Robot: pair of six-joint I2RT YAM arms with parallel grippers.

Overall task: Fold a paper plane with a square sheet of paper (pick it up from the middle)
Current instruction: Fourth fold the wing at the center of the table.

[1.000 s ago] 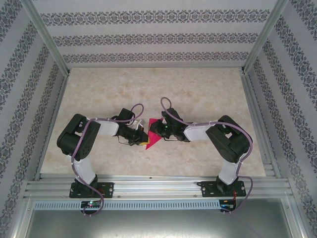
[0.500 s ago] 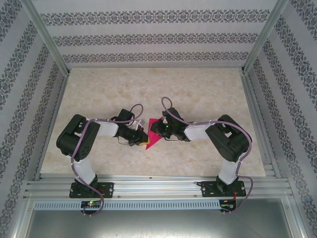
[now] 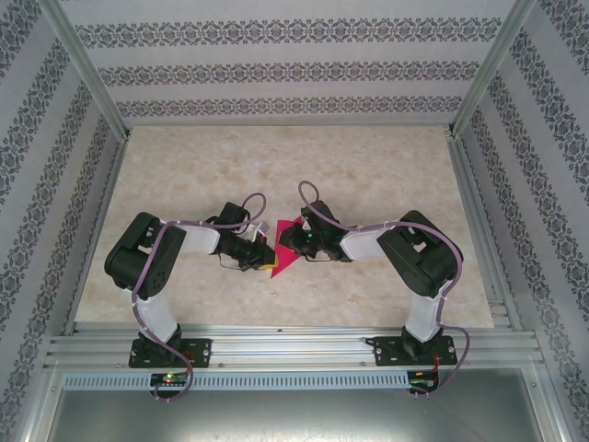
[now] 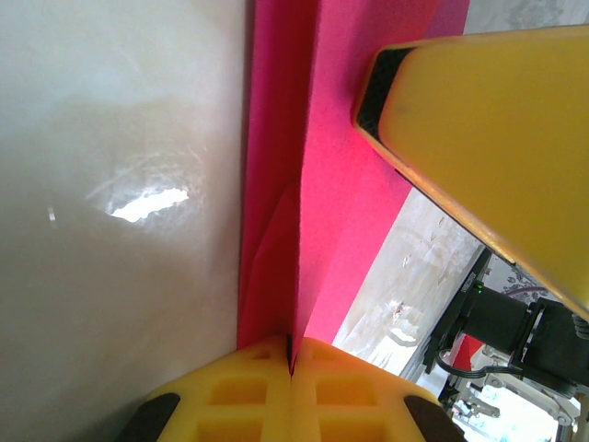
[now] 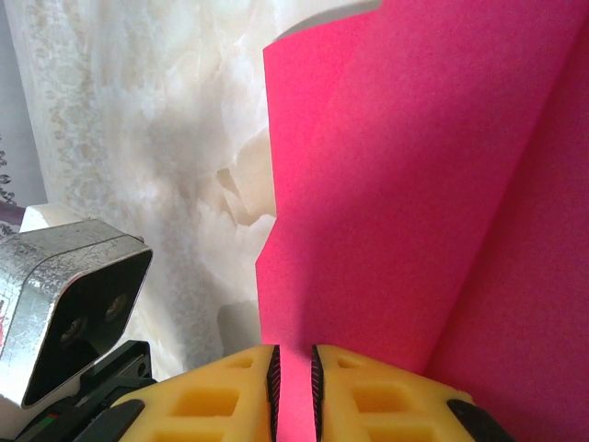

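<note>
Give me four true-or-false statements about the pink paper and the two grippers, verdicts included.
1. The left gripper pinches the pink paper. True.
2. The right gripper hangs open, away from the paper. False: its fingers are at the paper, only slightly apart.
3. The paper lies flat on the table as a single unfolded square. False: it shows overlapping layers and is held by the left gripper.
4. The two grippers meet near the middle of the table. True.

Matt, smooth paper; glossy marble-look tbl.
</note>
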